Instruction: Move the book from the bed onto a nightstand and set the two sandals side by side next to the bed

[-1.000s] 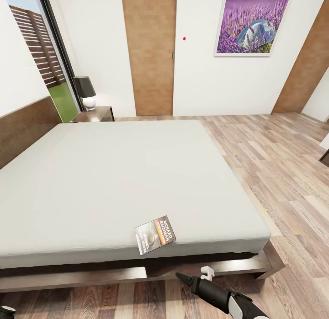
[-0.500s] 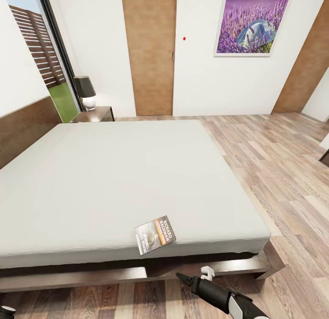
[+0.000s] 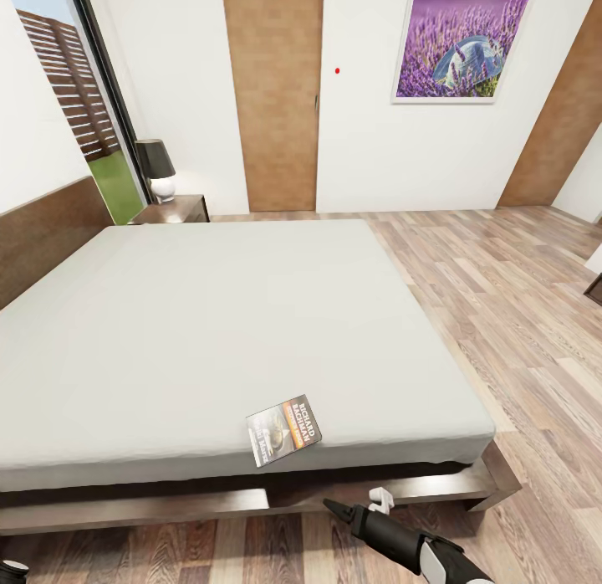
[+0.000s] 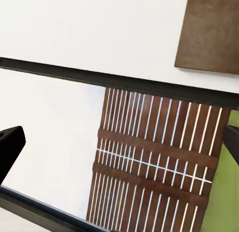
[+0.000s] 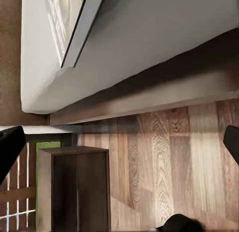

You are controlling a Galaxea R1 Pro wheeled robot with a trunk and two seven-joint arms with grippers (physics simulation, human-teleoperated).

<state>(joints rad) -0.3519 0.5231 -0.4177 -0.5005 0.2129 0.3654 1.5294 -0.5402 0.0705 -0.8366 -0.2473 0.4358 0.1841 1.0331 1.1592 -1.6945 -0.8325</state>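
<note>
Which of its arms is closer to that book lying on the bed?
The right. The right gripper sits just below the book, past the bed edge. The left arm is far off at the bottom left corner.

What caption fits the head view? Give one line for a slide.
Book lying near the side edge of the bed, right tool low beside the frame, nightstand with lamp beyond.

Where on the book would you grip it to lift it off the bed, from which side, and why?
Grip the book by its near edge, coming from the near side of the bed, where the right gripper already is. It lies flat and thin near the mattress edge, with one corner slightly overhanging, so a finger could probably slip under there.
</note>
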